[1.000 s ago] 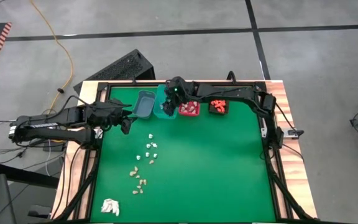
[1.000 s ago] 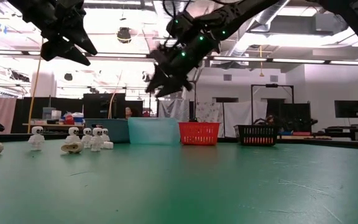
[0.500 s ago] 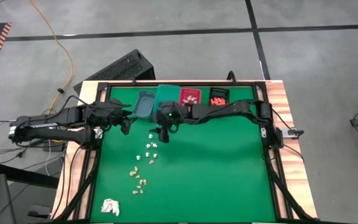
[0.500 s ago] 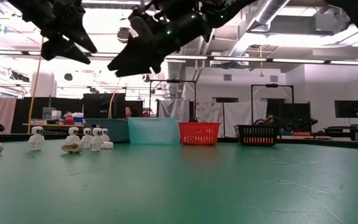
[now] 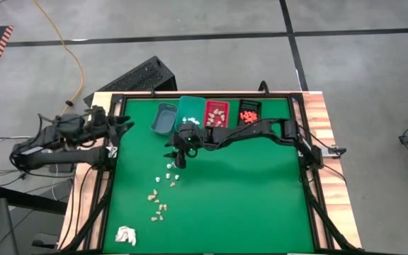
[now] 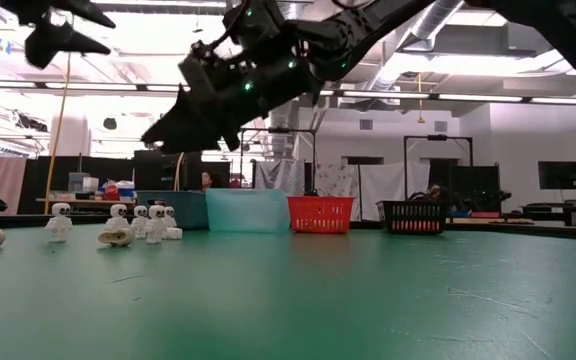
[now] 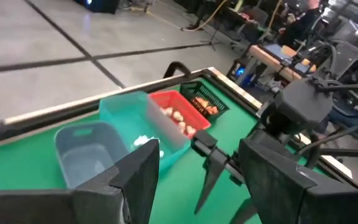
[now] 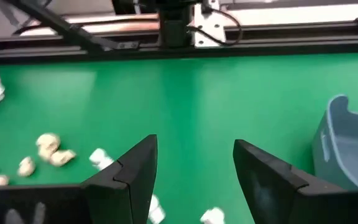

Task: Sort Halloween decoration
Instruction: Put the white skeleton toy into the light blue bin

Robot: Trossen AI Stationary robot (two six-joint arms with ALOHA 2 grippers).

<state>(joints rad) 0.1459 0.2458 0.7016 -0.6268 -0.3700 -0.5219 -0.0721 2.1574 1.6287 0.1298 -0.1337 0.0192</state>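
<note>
The Halloween decoration lies loose on the green mat: white pieces (image 5: 171,168) in a cluster, with beige pieces (image 5: 158,205) nearer the front edge. In the low view the white figures (image 6: 118,215) stand upright. My right gripper (image 5: 174,156) hangs open above the white cluster, slanting down; its wrist view shows white pieces (image 8: 101,158) beyond the fingers and nothing between them. My left gripper (image 5: 125,126) is open and empty, raised at the table's left edge.
Four small bins stand in a row at the far edge: grey (image 5: 163,117), teal (image 5: 190,112), red (image 5: 216,113) and black (image 5: 248,112). A crumpled white wad (image 5: 125,235) lies at the near left corner. Bare mat (image 5: 261,191) fills the right half.
My right gripper has swung from above the teal bin toward the table's near left, sinking and tipping until it hangs over the white pieces. My left gripper has drawn back toward the table's left edge and risen a little. Both have stayed open.
</note>
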